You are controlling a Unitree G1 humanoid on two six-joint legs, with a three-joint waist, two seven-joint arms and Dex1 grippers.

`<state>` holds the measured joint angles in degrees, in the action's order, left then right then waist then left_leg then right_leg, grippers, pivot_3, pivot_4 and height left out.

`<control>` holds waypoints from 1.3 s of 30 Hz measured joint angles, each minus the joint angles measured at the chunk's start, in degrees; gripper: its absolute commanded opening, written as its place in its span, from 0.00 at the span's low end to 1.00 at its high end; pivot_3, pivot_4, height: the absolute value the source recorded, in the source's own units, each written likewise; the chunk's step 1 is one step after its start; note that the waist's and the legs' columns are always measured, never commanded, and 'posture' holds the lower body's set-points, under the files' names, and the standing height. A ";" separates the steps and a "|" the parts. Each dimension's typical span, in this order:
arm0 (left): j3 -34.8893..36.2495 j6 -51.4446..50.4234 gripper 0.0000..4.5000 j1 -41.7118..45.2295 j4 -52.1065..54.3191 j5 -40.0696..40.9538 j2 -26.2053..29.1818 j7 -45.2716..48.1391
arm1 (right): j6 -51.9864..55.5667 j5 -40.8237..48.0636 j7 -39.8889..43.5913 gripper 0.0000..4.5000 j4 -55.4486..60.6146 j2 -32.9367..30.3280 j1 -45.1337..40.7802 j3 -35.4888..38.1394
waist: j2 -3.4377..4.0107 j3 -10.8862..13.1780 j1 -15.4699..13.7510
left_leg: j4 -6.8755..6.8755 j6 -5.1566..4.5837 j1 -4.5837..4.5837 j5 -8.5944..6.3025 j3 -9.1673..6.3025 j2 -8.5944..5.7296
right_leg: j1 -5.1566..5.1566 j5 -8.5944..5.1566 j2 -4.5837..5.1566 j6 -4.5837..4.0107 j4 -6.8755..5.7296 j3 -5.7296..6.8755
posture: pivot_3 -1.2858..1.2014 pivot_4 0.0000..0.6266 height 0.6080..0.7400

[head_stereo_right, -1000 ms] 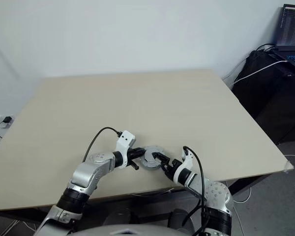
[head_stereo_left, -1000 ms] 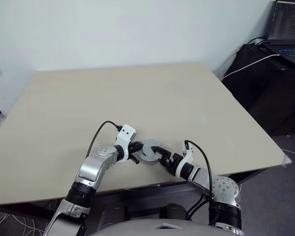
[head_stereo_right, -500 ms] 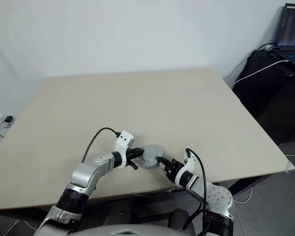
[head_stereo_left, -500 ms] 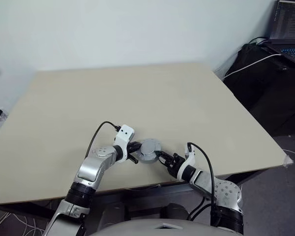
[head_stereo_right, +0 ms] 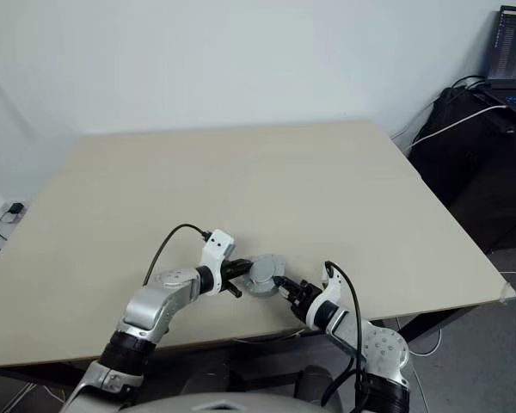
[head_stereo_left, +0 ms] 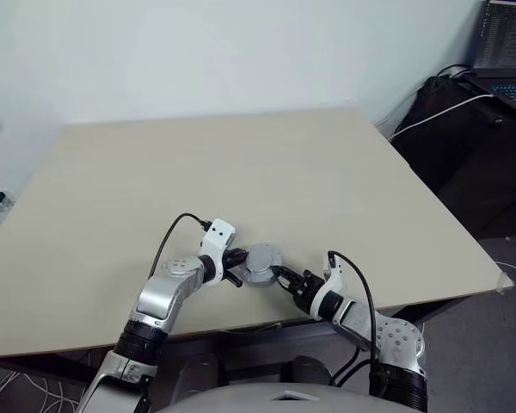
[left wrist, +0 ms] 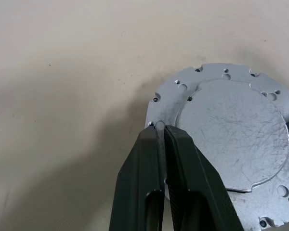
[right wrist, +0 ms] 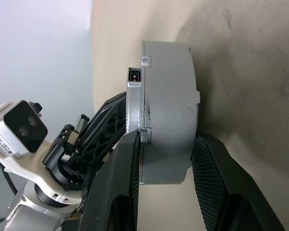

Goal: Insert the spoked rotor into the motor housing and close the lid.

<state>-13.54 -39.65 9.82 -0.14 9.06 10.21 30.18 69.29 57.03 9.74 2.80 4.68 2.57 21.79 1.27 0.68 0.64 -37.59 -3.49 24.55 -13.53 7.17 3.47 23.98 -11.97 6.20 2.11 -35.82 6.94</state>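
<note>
Near the front edge of the desk (head_stereo_left: pixel 241 163), the two grippers meet at one round grey metal assembly: the motor housing (right wrist: pixel 171 115) with the lid (left wrist: pixel 231 139) on top of it. From the left, the left gripper (left wrist: pixel 159 127) has its two black fingers pressed together with no gap, and their tips touch the edge of the lid's pale, drilled flange; nothing sits between them. From the right, the right gripper (right wrist: pixel 166 139) is partly open around the assembly, one finger against the flat lid face and the other against the opposite face of the housing body, so the thick grey disc is clamped between them across its thickness. In the right wrist view the housing is a plain grey drum with a small dark slot at the seam under the lid, and the left gripper and its white wrist camera lie just beyond it. In the left wrist view the lid's upper face is a scratched, raised round plate ringed by small holes. The assembly is held just above the desk between the two arms. Well apart, off the desk's far right corner, a laptop (head_stereo_left: pixel 507 43) stands on a dark stand with a white cable (head_stereo_left: pixel 434 112) across it.
</note>
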 measured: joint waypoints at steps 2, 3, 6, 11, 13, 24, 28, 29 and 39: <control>0.84 1.53 0.06 -1.07 0.11 0.08 -0.88 -0.46 | -0.04 0.15 -0.10 0.27 0.00 -0.01 0.01 -0.06 | 0.00 0.02 0.00 | 0.01 0.00 0.01 0.00 0.00 0.00 | 0.01 0.00 0.01 0.00 0.01 0.00 | 0.52 0.00 1.00; 1.76 2.96 0.06 -2.22 0.12 0.26 -1.94 -1.21 | -0.07 0.22 -0.11 0.27 0.04 -0.03 0.00 -0.16 | 0.02 0.04 0.00 | 0.02 0.00 0.02 0.00 0.01 0.00 | 0.02 0.00 0.02 0.00 0.02 -0.01 | 0.52 0.00 1.00; 3.81 5.79 0.06 -3.94 0.10 0.81 -4.09 -3.34 | -0.26 0.28 -0.13 0.27 0.28 -0.10 -0.03 -0.64 | -0.15 0.23 0.01 | 0.02 0.00 0.14 0.00 0.01 0.01 | 0.16 0.01 0.01 0.00 -0.01 -0.01 | 0.52 0.00 1.00; 7.42 13.53 0.06 -6.00 2.02 2.03 -6.60 -5.93 | -0.33 0.66 -0.16 0.27 0.32 -0.18 0.00 -1.22 | -0.25 0.34 0.28 | 0.08 0.01 0.25 0.00 0.04 0.03 | 0.34 0.01 -0.06 0.00 -0.01 -0.06 | 0.52 0.00 1.00; 8.84 16.14 0.06 -7.47 3.55 2.52 -7.02 -6.73 | -0.34 0.77 -0.19 0.27 0.32 -0.18 0.03 -1.21 | -0.26 0.35 0.27 | 0.09 0.03 0.24 -0.02 0.05 0.03 | 0.35 0.00 -0.09 -0.02 -0.01 -0.07 | 0.52 0.00 1.00; 17.35 9.84 0.34 -23.22 14.33 25.10 -12.42 -5.02 | -0.74 3.95 -1.59 0.27 0.29 -0.10 0.52 -0.21 | -0.46 0.75 0.46 | 0.07 0.04 0.31 -0.03 0.07 0.03 | 0.40 -0.01 -0.04 0.00 0.00 -0.08 | 0.52 0.00 1.00; 20.22 4.97 0.63 -28.55 16.41 37.74 -14.00 -6.50 | -0.48 5.91 -2.23 0.27 0.31 -0.07 0.79 0.12 | -0.38 1.07 0.59 | 0.06 0.04 0.36 -0.03 0.04 0.04 | 0.46 -0.01 -0.05 0.00 0.00 -0.07 | 0.52 0.00 1.00; 20.91 4.24 0.71 -29.82 16.46 41.02 -14.21 -7.26 | -0.45 6.82 -2.23 0.27 0.35 -0.05 0.93 0.15 | -0.37 1.18 0.64 | 0.06 0.04 0.37 -0.03 0.02 0.04 | 0.47 -0.01 -0.05 0.00 0.00 -0.07 | 0.52 0.00 1.00; 21.85 3.98 1.00 -34.21 16.46 54.24 -14.88 -11.37 | -1.33 11.40 -3.66 0.27 0.93 -0.25 0.67 -0.03 | -0.48 1.45 0.65 | -0.03 0.03 0.48 -0.03 0.02 0.02 | 0.49 -0.01 -0.06 0.00 0.01 -0.05 | 0.52 0.00 1.00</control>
<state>8.31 -35.67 -24.39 16.32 63.30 -4.67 18.81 67.96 68.42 6.08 3.73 4.42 3.24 21.75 0.79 2.13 1.29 -37.62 -3.46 25.03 -13.55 7.18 3.48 24.47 -11.97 6.14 2.11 -35.81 6.89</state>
